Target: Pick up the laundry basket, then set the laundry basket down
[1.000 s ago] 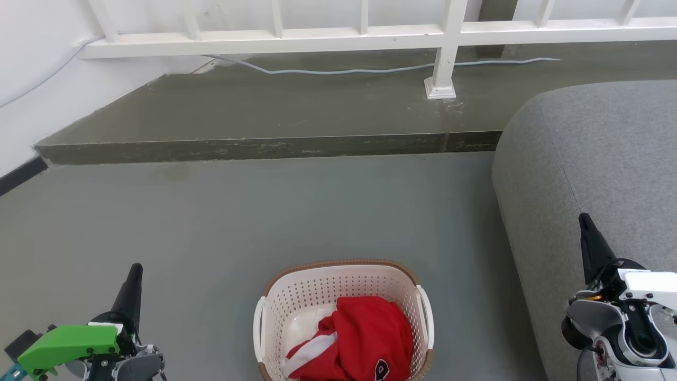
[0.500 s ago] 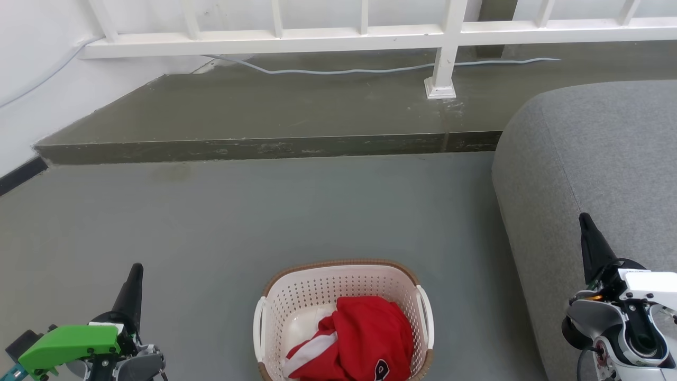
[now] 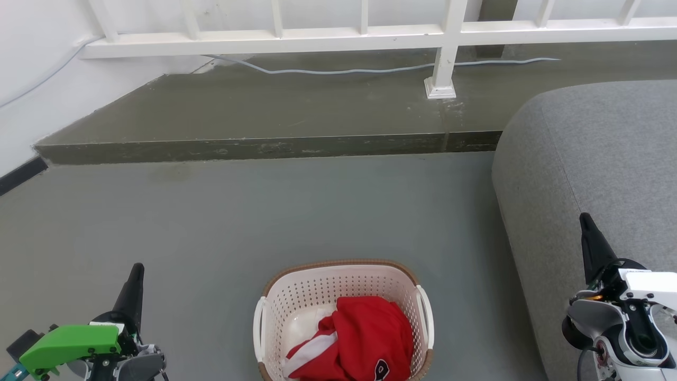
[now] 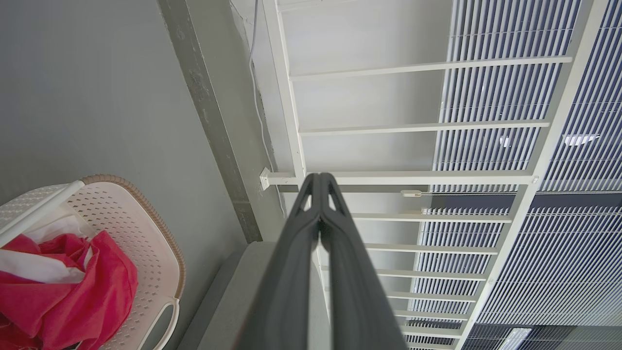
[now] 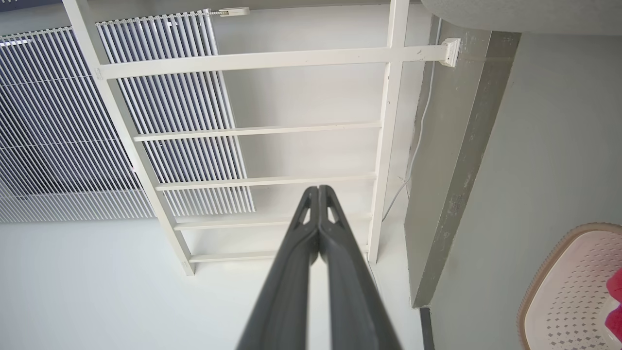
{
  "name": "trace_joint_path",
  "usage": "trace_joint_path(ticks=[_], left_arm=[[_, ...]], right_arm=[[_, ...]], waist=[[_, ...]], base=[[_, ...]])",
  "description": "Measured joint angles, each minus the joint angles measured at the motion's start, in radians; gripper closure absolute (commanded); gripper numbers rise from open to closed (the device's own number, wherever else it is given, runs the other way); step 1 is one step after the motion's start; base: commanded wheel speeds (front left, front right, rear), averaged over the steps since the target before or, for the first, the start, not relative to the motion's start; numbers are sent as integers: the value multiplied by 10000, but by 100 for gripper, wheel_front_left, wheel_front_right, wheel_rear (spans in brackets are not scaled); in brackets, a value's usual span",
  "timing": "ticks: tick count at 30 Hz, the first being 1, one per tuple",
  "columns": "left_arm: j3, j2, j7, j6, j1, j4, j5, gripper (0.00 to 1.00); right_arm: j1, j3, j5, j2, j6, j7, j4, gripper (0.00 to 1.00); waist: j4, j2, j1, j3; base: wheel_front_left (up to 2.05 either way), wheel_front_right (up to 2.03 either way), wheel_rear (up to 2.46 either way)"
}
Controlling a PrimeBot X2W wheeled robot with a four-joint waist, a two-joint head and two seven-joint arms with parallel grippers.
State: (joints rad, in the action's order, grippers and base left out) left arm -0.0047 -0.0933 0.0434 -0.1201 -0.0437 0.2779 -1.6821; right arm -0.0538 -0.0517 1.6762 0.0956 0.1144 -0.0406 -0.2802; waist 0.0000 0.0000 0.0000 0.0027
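Note:
The laundry basket (image 3: 317,288), cream-white with perforated walls, a brown woven rim and white loop handles, sits on the grey floor at the bottom centre of the head view. A red and white garment (image 3: 359,338) lies inside it. My left gripper (image 3: 136,271) hangs shut to the basket's left, well apart from it. Shut as well, my right gripper (image 3: 584,219) is off to the basket's right, in front of the sofa. The left wrist view has the basket (image 4: 146,228) at lower left, beside that shut gripper (image 4: 319,177). In the right wrist view the basket's rim (image 5: 549,265) sits at lower right, apart from the shut gripper (image 5: 318,189).
A grey sofa (image 3: 597,159) fills the right side. Beyond the basket a raised dark step (image 3: 264,145) crosses the floor, with a white railing (image 3: 370,37) and a grey cable (image 3: 370,69) on it. A white wall (image 3: 31,79) stands at the left.

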Motion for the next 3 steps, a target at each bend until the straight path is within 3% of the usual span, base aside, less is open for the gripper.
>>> trace_joint_path(ticks=[3], left_arm=[[2,6,0,0,0,-2,0,100]], right_arm=[[0,-2,0,0,0,0,0,100]], waist=[[0,0,0,0]], base=[[0,0,0]])
